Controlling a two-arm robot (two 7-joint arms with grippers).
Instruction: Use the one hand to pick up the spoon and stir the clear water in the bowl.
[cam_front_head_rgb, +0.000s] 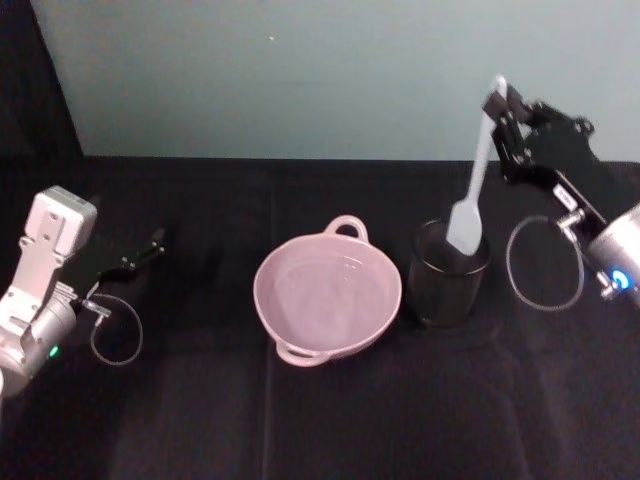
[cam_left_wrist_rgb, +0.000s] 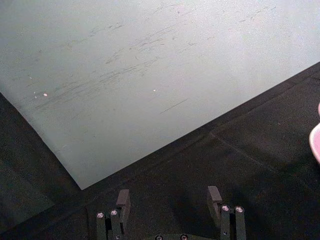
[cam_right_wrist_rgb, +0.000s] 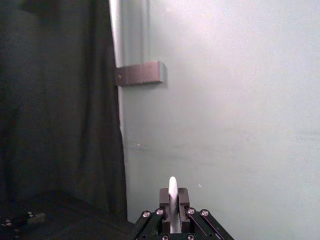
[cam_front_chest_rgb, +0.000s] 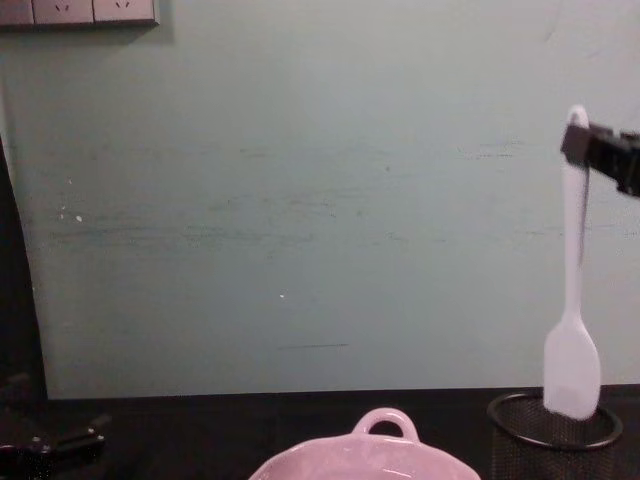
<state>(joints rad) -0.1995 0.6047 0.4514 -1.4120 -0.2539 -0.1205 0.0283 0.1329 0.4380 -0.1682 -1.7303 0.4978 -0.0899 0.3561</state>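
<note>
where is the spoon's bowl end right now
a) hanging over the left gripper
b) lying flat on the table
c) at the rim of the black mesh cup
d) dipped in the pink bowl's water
c) The right gripper grips the spoon by its handle top, and the spoon hangs upright with its broad end at the rim of the mesh cup, beside the pink bowl.

Bowl (cam_front_chest_rgb: 360, 455) lower part cut off; water barely visible.
</note>
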